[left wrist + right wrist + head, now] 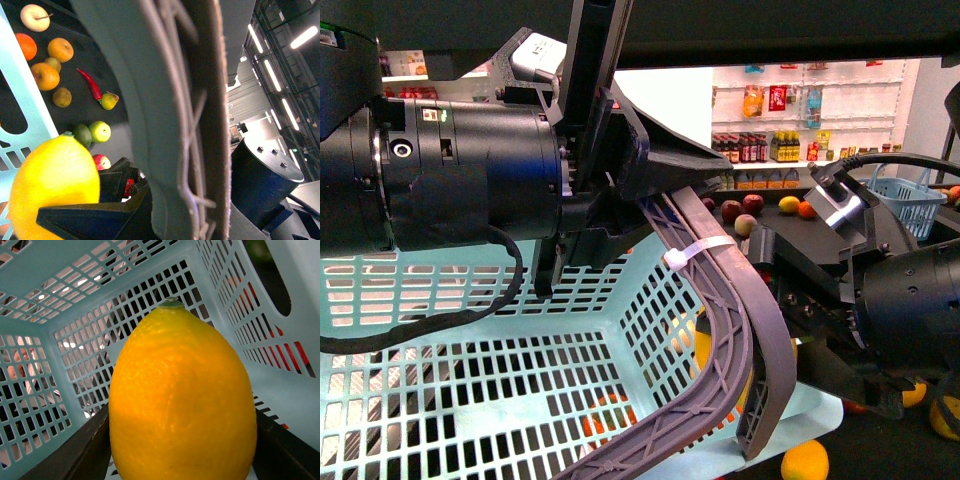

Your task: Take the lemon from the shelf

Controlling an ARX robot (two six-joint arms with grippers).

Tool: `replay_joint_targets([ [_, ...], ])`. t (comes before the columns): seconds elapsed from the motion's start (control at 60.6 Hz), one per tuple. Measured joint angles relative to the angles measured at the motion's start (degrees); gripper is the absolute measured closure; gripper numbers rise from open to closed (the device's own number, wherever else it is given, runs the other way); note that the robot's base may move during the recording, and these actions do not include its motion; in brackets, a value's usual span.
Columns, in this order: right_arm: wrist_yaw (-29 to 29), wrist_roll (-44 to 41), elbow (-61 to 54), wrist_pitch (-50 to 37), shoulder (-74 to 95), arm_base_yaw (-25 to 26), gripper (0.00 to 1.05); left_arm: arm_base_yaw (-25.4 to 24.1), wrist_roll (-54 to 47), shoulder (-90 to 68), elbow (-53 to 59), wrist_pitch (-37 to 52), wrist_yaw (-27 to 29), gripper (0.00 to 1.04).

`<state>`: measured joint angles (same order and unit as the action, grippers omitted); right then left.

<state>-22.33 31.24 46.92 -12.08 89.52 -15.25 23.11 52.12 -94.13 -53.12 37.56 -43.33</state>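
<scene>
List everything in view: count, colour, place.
lemon: one, yellow, inside the basket, gripped.
basket: one, pale blue, close in front.
handle: one, grey, arching over the basket.
shelf: one, black, beyond the basket.
loose fruit: several, orange, green, red, on the shelf.
chili: one, red, among that fruit.
far basket: one, blue, back right.
white shelves: several, stocked, back wall.
left gripper: black, shut on the handle.
right gripper: black, shut on the lemon.
</scene>
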Motion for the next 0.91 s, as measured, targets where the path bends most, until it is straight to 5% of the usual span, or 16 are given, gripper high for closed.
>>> replay_joint_targets([
  [0.182,0.1,0.0,0.0,-2.5,0.1,2.0,0.01,0.0,0.0,0.0,0.0,0.0,0.0,0.96],
  [0.561,6.4,0.6,11.7,-0.4,13.3,21.1,0.02,0.0,0.4,-0.2,0.0,0.0,0.2,0.96],
  [0.908,16.9,8.4,25.3,9.6,38.6,20.1,0.02,0.0,0.6,-0.2,0.0,0.0,-0.2,0.96],
])
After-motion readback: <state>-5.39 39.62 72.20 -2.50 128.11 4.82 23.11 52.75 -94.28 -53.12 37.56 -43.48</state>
